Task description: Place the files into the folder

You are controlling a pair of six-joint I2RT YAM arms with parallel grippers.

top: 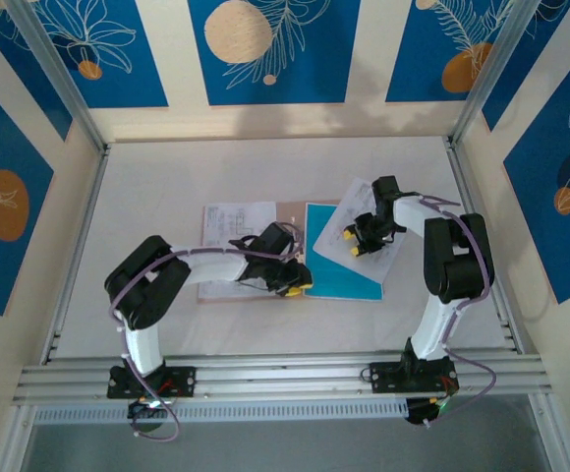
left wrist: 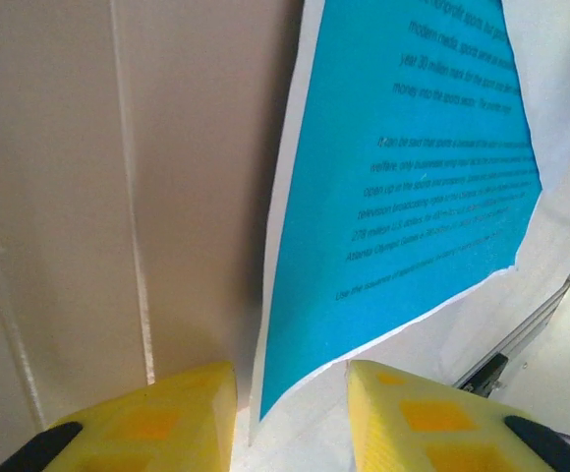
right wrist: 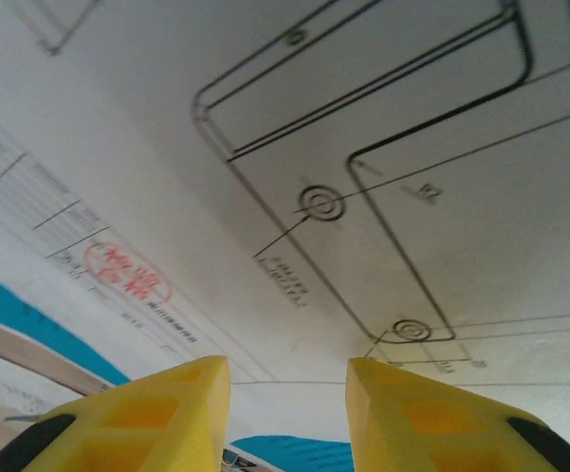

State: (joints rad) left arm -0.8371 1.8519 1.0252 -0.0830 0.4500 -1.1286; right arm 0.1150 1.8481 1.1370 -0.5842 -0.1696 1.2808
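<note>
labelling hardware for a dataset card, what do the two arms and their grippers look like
Both arms match: the left arm and right arm have white lower links, chunky black upper links and black bases. A thin lilac cable loops along each. The left gripper and right gripper carry blocky yellow fingers with orange square recesses.

We're looking into a robot test cell here, lab territory, no question. A left arm (top: 147,285) and a right arm (top: 457,256) are bolted to aluminium rails (top: 285,377) at the near edge of a plain white bench (top: 265,167). Metal posts (top: 59,77) frame the corners and cables (top: 167,429) hang off the bases. The walls (top: 364,118) are backdrop: blue panels (top: 314,59) printed with leaves and orange discs.
</note>
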